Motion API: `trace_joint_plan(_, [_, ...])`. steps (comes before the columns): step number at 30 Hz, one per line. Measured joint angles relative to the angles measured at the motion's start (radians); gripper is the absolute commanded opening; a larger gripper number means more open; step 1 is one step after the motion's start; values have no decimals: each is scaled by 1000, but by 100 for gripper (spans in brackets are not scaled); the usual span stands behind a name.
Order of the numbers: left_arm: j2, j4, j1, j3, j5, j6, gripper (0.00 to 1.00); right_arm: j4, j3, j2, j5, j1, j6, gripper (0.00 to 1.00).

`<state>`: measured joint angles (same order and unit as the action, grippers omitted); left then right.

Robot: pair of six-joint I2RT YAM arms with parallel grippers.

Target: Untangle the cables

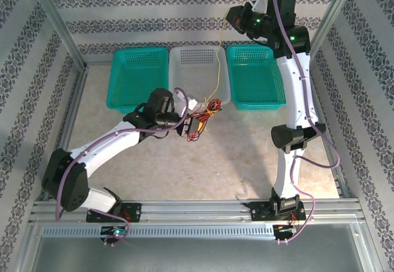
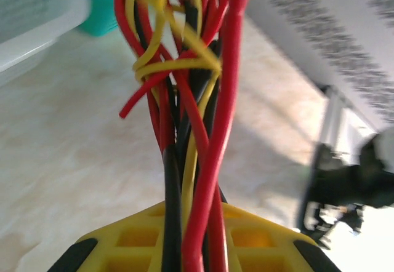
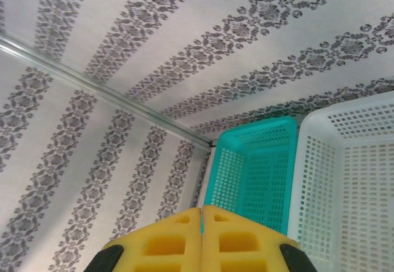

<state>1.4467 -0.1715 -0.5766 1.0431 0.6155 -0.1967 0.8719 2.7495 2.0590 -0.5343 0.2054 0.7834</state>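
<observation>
Step in hand: drawing one strand out of tangle; left gripper (image 1: 186, 126) mid-frame in top view, clamped on cables (image 1: 202, 119), bundle running between its pads (image 2: 252, 229), just below white basket (image 1: 194, 69); right gripper (image 1: 234, 18) upper right, pads (image 3: 166, 247) pressed together, yellow cable (image 1: 218, 69) running slack up to it, likely pinched; next: more pull against left anchor, mind knot tightening
</observation>
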Motion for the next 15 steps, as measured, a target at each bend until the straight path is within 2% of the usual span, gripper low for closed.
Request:
trace_joint_plan(5, [52,-19,1,29,-138,-5,0,37,-70,-134,-10,-10,-3,0])
trace_joint_plan(10, [45,23,32,19,-136,-50,0,27,-315,-391,-3,-105,-19,0])
trace_joint_plan(13, [11,82,80,-36,-88,-92,0,-22,-520,-562,-39,-267,11,0])
trace_joint_plan(15, [-13,122,108,-77,-42,-117,0,-74,-661,-658,-95,-431,66,0])
